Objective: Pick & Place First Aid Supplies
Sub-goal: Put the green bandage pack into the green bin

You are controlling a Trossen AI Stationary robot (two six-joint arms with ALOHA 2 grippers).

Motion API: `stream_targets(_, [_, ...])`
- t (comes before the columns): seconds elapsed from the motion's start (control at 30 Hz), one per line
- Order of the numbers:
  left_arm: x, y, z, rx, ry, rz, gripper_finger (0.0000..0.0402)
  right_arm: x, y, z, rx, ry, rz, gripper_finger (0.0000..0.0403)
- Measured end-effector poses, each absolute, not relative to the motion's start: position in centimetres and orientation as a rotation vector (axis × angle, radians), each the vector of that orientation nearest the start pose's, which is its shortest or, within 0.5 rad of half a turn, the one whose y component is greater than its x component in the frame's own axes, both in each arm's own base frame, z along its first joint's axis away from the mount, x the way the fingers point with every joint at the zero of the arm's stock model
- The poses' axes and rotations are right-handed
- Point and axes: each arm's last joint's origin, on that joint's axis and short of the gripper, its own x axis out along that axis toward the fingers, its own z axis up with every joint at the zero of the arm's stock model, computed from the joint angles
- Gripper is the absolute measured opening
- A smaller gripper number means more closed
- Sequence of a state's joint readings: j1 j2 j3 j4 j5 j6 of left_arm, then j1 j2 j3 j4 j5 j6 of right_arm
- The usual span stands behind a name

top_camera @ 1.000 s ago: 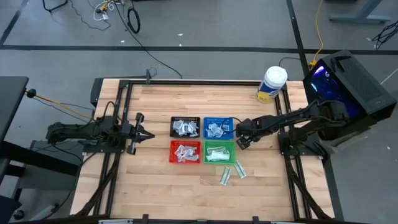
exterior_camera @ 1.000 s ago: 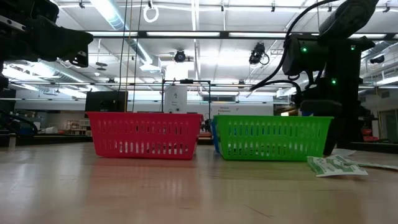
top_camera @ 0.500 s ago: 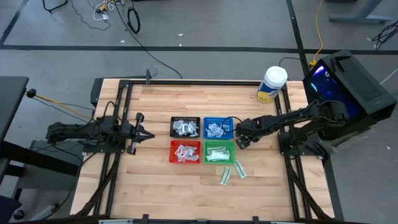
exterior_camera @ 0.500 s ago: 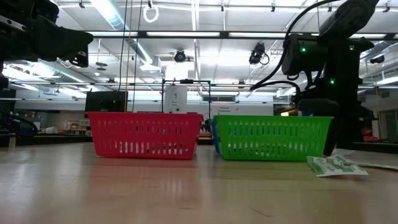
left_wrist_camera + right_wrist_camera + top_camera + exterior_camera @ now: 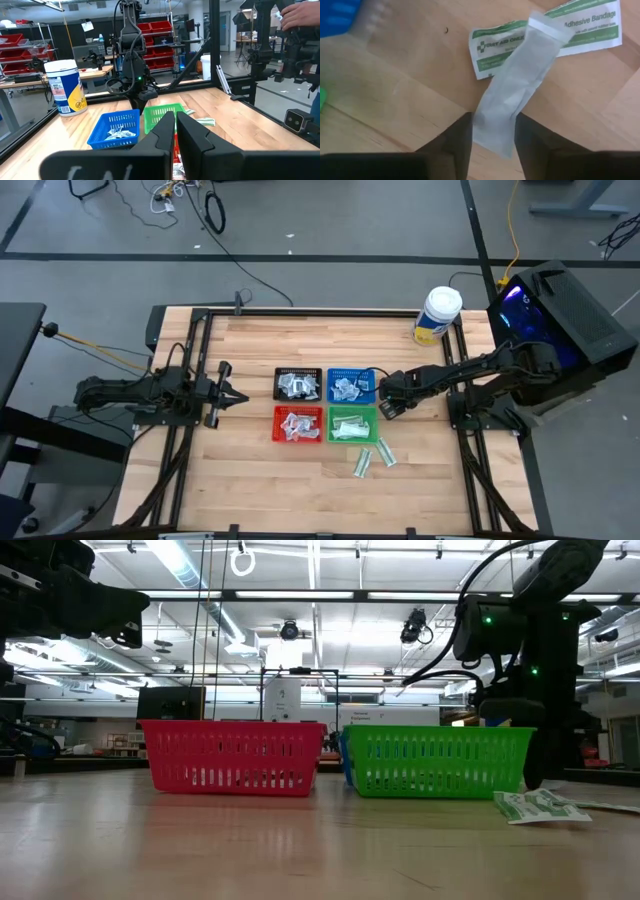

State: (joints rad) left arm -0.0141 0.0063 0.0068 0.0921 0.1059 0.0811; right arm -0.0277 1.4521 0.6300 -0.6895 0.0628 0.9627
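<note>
**Right pincer closes around a narrow packet**

Beside the trays, just off the corner where the blue tray [image 5: 351, 385] meets the green tray [image 5: 352, 425], the right gripper [image 5: 390, 398] has narrowed its jaws over the last second. They stood wide and now sit against both long edges of a narrow white packet [image 5: 517, 85]. In the right wrist view the packet's near end lies between the two dark fingers [image 5: 452, 140]. Its far end crosses one green-printed bandage packet [image 5: 495, 50] lying flat on the wooden table [image 5: 260, 470]. Whether the white packet is already off the wood cannot be told.

That closing looks like a pick under way: one more supply is likely being gripped, with sorting into a tray to follow. The jaws hold only one end of the packet, so it may droop or twist on lifting.

The left gripper [image 5: 222, 391] waits at the table's left side, clenched on nothing.
</note>
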Motion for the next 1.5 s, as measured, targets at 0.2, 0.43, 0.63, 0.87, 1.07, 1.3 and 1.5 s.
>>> stream_targets(0.2, [9.7,-0.4,17.4,0.085,-0.098,-0.116,0.0025,20.5,-0.7,13.1,0.739,1.346,-0.785,0.0120])
stream_targets(0.43, [9.7,-0.4,17.4,0.085,-0.098,-0.116,0.0025,20.4,-0.7,13.5,0.740,1.326,-0.779,0.0116])
stream_targets(0.63, [9.7,-0.4,17.4,0.085,-0.098,-0.116,0.0025,20.4,-0.7,13.5,0.741,1.325,-0.778,0.0116])
stream_targets(0.87, [9.7,-0.4,17.4,0.085,-0.098,-0.116,0.0025,20.1,-0.7,14.0,0.759,1.313,-0.755,0.0116])
stream_targets(1.07, [9.7,-0.4,17.4,0.085,-0.098,-0.116,0.0025,19.8,-0.7,15.3,0.777,1.255,-0.727,0.0116])
stream_targets(1.3, [9.7,-0.4,17.4,0.085,-0.098,-0.116,0.0025,19.1,-0.5,17.3,0.832,1.172,-0.642,0.0116])
stream_targets(1.5, [9.7,-0.4,17.4,0.085,-0.098,-0.116,0.0025,18.7,-0.4,18.7,0.860,1.124,-0.593,0.0116])
